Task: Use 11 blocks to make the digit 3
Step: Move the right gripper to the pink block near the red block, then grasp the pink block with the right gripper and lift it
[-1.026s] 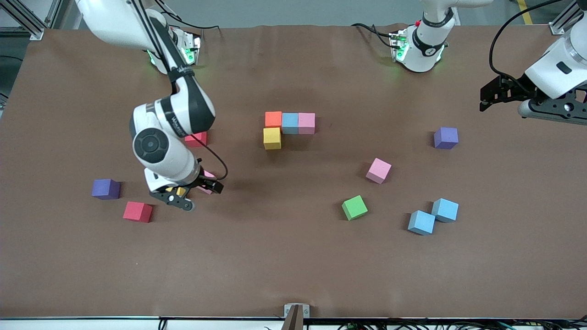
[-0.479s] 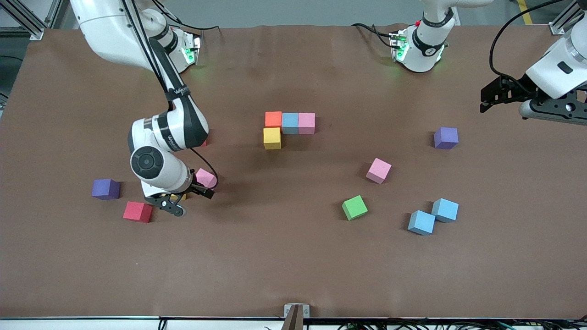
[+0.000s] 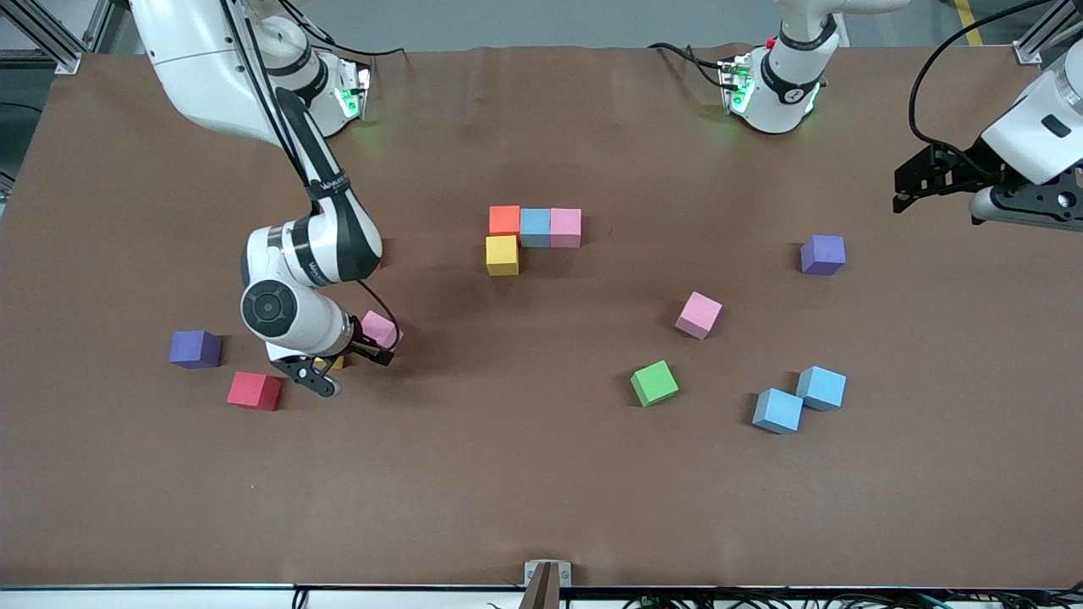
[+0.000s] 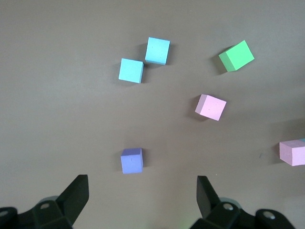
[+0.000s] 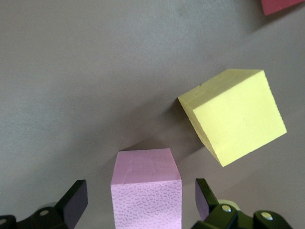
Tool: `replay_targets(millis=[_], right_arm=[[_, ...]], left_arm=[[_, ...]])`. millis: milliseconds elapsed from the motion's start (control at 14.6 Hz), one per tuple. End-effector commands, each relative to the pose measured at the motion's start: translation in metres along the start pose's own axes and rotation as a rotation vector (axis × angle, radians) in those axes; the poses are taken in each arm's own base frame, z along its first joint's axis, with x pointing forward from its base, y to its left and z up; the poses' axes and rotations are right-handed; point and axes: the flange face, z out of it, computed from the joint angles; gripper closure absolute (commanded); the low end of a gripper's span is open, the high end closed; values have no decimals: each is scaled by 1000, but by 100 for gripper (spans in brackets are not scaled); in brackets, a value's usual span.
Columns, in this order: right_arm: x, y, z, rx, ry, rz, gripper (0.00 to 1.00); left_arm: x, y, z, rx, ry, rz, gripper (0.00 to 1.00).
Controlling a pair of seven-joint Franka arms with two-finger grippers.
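The right gripper (image 5: 138,200) is held open astride a pink block (image 5: 147,188) near a yellow block (image 5: 236,114), while the left gripper (image 4: 143,200) is kept waiting, open.

The tabletop (image 3: 541,491) is covered with a plain brown sheet that shows a few soft wrinkles. Two purple cubes rest on it, well apart from each other: one purple cube (image 3: 195,348) lies toward the right arm's end of the tabletop, and the other purple cube (image 3: 822,255) lies toward the left arm's end, a little farther from the front camera. A small metal bracket (image 3: 546,575) sits at the middle of the tabletop's edge nearest to that camera.
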Motion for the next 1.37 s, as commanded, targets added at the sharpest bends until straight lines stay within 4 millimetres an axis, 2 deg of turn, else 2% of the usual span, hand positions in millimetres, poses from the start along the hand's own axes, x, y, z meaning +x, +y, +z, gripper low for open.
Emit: replay_targets(millis=[0,479,547,684,752,957,1094,1299], right_arm=[[-6,8,7,13,-21,25,0],[-10,13,26,19,-11,30,0],[-11,12,27,18,-13,29,5],[-13,10,30,15,-18,27,37],[-13,10,31,13,-19,27,45],[-11,9,27,20,-13,28,55],[-7,3,17,44,-6,32,59],[0,-14,-12,100,20,14,59]], left_arm=[[6,-1,2,-20,20,17,0],[5,2,0,-19,23,28,0],[7,5,3,-18,18,32,0],[14,6,16,-17,-5,35,0],[15,7,16,-14,2,35,0],[19,6,18,-7,14,37,0],[14,4,10,-5,25,34,0],[11,1,6,-7,25,28,0]])
